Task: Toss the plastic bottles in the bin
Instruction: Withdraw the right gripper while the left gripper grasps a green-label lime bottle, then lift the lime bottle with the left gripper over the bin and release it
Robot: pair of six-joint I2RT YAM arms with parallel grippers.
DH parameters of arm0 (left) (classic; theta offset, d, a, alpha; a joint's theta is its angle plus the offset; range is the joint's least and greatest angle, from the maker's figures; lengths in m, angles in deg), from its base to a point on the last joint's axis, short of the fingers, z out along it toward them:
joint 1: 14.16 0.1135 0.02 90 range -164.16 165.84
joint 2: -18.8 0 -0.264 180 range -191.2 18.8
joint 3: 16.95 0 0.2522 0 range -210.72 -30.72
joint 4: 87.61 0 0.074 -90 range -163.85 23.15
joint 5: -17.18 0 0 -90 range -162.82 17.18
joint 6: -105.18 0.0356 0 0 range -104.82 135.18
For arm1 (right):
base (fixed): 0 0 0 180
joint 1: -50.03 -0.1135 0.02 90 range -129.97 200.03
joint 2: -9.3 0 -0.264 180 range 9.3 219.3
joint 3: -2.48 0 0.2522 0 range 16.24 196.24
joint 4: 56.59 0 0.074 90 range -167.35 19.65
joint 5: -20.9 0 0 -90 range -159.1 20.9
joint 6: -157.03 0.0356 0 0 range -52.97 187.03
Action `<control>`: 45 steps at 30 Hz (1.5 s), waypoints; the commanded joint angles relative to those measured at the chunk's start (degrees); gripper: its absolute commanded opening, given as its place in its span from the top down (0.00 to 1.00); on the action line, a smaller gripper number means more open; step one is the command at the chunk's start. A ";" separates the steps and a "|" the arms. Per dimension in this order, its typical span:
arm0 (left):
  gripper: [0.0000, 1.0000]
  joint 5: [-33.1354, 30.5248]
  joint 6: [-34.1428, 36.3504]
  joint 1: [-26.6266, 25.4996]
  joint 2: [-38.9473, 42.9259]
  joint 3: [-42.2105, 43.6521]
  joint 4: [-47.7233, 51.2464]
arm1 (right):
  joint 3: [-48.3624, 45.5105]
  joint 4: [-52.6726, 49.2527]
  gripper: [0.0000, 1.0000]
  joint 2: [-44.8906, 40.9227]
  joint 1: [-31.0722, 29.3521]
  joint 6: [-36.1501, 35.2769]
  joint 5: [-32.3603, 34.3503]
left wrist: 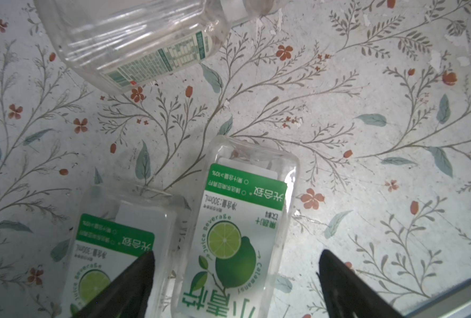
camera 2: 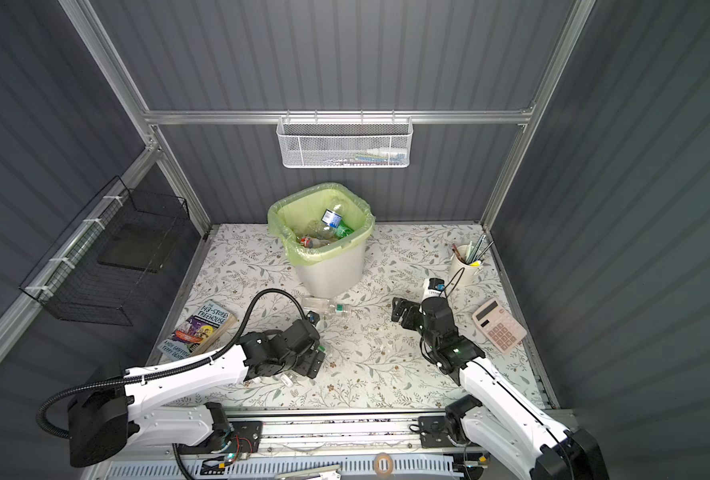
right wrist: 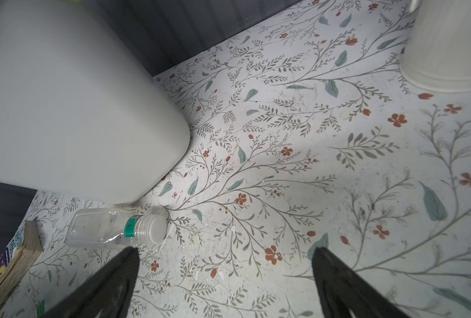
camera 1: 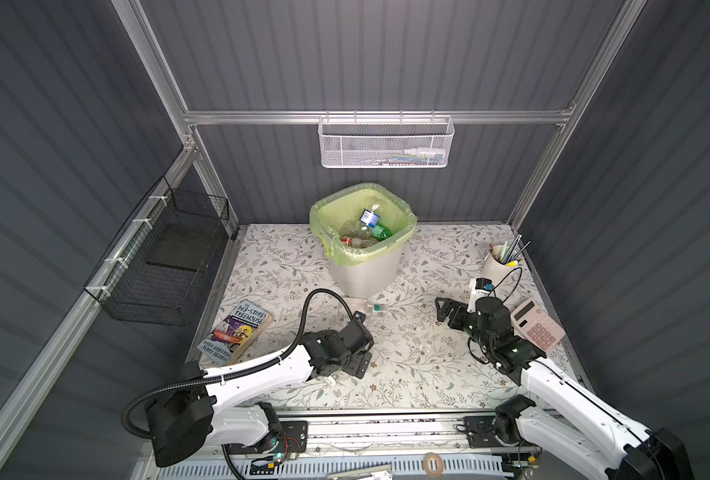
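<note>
The pale grey bin point(camera 1: 361, 266) with its green bag stands at the back middle in both top views, with several plastic bottles point(camera 1: 368, 218) inside. One clear bottle point(camera 1: 370, 309) with a white cap point(right wrist: 154, 228) lies on the table just in front of the bin. In the left wrist view, my left gripper point(left wrist: 235, 264) points down, open, astride a lime-label bottle point(left wrist: 234, 220); a gap shows at one finger. A second lime-label bottle point(left wrist: 113, 247) lies beside it, partly under the other finger. My right gripper point(camera 1: 444, 311) hovers open and empty to the right of the clear bottle.
A book point(camera 1: 237, 332) lies at the left of the table. A pink calculator point(camera 1: 538, 324) and a white pen cup point(camera 1: 500, 262) sit at the right. A white mesh basket point(camera 1: 386, 143) hangs on the back wall and a black wire basket point(camera 1: 162, 266) on the left wall.
</note>
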 commanded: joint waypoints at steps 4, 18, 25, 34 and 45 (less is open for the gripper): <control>0.09 3.56 -0.63 -0.41 -2.49 0.30 1.21 | -0.40 1.88 0.01 0.91 0.70 0.84 -0.80; 0.13 5.00 0.71 -0.39 -9.15 -0.44 0.23 | -0.58 2.63 0.01 2.42 1.59 1.16 -2.28; 0.32 4.38 1.34 -0.34 -9.99 -1.16 -0.57 | -0.84 2.61 0.01 2.43 2.26 1.09 -2.82; 0.48 -2.18 4.06 -0.38 4.25 -4.55 -5.07 | -1.85 2.95 0.01 1.63 3.26 1.02 -2.86; 0.48 -21.22 28.47 -0.34 13.94 -18.23 -22.90 | -3.22 1.83 0.01 -3.51 4.56 0.78 -2.13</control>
